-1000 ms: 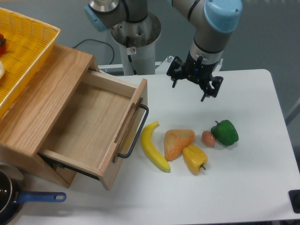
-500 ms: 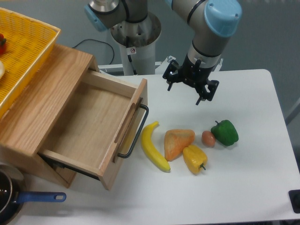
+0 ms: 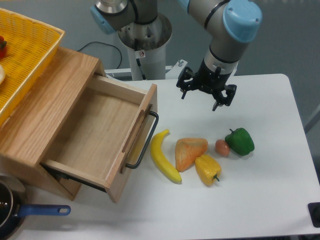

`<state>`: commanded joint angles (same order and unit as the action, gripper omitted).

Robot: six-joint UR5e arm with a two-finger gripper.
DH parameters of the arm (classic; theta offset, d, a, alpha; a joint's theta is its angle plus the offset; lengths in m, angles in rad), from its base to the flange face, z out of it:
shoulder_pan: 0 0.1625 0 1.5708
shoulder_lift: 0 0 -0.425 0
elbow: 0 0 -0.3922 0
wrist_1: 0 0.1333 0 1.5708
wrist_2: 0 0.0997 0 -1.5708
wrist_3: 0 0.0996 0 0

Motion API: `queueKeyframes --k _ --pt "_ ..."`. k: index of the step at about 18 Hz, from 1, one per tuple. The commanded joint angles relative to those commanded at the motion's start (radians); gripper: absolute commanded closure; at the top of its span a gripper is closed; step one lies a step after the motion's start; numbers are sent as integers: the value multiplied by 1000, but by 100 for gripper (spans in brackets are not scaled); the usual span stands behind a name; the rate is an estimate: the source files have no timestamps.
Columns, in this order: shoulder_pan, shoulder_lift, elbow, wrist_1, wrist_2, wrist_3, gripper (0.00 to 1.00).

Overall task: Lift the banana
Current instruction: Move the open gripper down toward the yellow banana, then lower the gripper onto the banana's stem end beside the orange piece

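Since half a second ago the gripper (image 3: 206, 95) has turned slightly above the table; nothing else has shifted.

White table (image 3: 260, 200) carries a wooden cabinet (image 3: 45, 115) with its drawer (image 3: 95, 135) pulled out, a yellow basket (image 3: 25, 55) resting on top. Blue-jointed arm (image 3: 230, 35) holds the gripper in the air with its fingers spread and nothing between them, well apart from the toy foods. The banana (image 3: 163, 156) lies on the table just right of the drawer handle (image 3: 145, 142), beside the orange wedge (image 3: 189, 151); next come the yellow pepper (image 3: 208, 170), green pepper (image 3: 240, 141) and a small brown egg-like piece (image 3: 222, 147).
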<state>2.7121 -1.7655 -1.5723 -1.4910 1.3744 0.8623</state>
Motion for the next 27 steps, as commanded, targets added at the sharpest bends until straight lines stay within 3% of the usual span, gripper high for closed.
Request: queueKeyframes --k 3,8,13,20,27 --pt "0 -25 -6 63 0 -44 0" --pt "-26 -80 -5 97 2 -242 0" --pt "-57 -144 5 100 5 -315 0" --pt "-83 -179 8 100 -2 -358 0" --pt "-104 -256 54 101 -46 -402 0"
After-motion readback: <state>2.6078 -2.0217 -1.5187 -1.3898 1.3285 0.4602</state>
